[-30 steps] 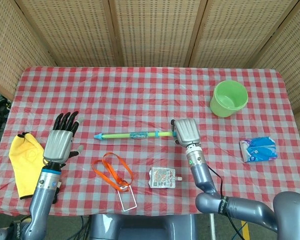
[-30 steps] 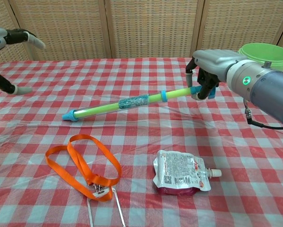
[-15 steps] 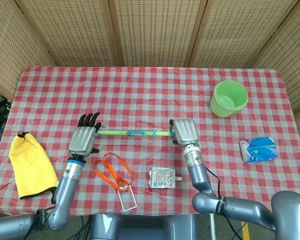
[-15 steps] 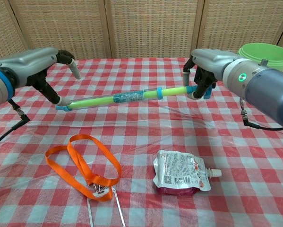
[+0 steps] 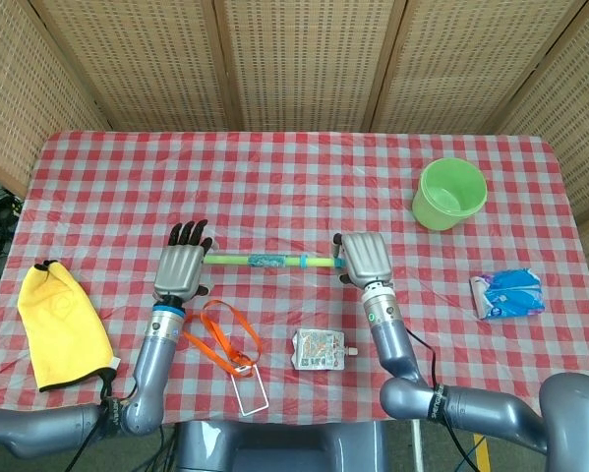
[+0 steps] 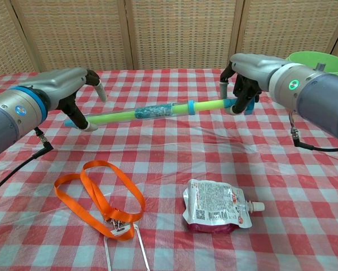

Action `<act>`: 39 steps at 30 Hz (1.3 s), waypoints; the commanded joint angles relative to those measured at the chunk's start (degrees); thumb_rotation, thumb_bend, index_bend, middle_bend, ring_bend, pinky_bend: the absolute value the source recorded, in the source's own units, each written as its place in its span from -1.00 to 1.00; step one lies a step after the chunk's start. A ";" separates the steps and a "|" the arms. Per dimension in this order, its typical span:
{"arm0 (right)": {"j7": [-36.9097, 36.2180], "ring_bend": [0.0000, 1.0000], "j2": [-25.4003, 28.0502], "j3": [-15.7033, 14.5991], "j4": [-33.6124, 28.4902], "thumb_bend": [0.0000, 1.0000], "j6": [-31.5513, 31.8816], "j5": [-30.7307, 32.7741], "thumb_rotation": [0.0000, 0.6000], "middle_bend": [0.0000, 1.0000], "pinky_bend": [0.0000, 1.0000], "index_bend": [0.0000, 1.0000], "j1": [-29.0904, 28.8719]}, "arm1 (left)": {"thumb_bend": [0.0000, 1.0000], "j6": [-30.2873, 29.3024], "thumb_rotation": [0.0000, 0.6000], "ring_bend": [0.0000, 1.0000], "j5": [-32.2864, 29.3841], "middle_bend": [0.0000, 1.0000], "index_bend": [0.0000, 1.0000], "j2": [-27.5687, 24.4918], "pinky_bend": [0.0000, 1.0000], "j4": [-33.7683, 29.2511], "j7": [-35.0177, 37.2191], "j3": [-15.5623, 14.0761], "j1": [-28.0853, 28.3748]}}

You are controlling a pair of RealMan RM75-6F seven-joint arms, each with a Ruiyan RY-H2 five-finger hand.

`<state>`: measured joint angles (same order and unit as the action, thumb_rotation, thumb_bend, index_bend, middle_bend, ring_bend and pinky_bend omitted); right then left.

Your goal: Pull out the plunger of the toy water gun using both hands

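The toy water gun (image 6: 157, 109) hangs clear of the counter (image 5: 274, 177), slung between the two robot hands so that neither end drags on the checked cloth and the plunger can slide freely.

The right robot hand (image 6: 243, 84) has its fingers wrapped round the blue handle end, the part that I judge must travel outward. The left robot hand (image 6: 78, 93) sits at the opposite, nozzle end; its fingers are still open around the barrel tip, so the grasp has not yet closed.

Holding at both extremes gives the longest lever and keeps the pull in line with the tube.

In the head view the gun (image 5: 266, 262) lies near the middle of the counter, its long axis running from 9 o'clock to 3 o'clock, nozzle towards 9 and handle towards 3, roughly level.
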<state>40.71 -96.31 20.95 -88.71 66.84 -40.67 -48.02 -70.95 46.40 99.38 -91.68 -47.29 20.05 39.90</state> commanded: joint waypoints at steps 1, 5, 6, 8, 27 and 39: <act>-0.15 0.86 0.44 0.11 -0.61 0.12 0.04 0.45 1.00 1.00 0.27 0.72 0.05 | -0.54 -0.47 1.00 -1.00 0.28 -1.00 -0.34 0.26 -1.00 0.71 0.16 -0.42 0.25; -0.37 0.86 1.09 0.00 -1.57 0.12 0.00 1.23 1.00 1.00 0.27 0.72 0.08 | -0.53 -1.08 1.00 -1.00 0.01 -1.00 -0.31 0.64 -1.00 1.66 0.43 -0.89 0.57; -0.43 0.86 1.31 -0.03 -1.85 0.12 -0.09 1.59 1.00 1.00 0.27 0.72 0.07 | -0.53 -1.49 1.00 -1.00 0.24 -1.00 -0.30 0.82 -1.00 2.04 0.43 -1.10 0.68; -0.44 0.86 1.58 -0.20 -2.10 0.12 -0.13 1.88 1.00 1.00 0.27 0.72 0.03 | -0.53 -1.91 1.00 -1.00 0.54 -1.00 -0.29 1.07 -1.00 2.70 0.43 -1.51 0.82; -1.34 0.86 3.32 -1.13 -4.02 0.12 -0.16 3.82 1.00 1.00 0.28 0.72 -0.52 | -0.33 0.03 1.00 -1.00 -3.03 -1.00 -0.26 1.06 -1.00 4.04 2.38 -0.58 2.72; -1.60 0.86 3.75 -1.54 -4.64 0.12 0.05 4.63 1.00 1.00 0.28 0.72 -0.86 | -0.33 0.84 1.00 -1.00 -5.10 -1.00 -0.23 1.43 -1.00 4.83 2.56 -0.76 3.86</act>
<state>39.16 -92.60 19.41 -93.31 66.92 -36.09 -48.87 -70.15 41.36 100.77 -86.93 -44.71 19.33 43.70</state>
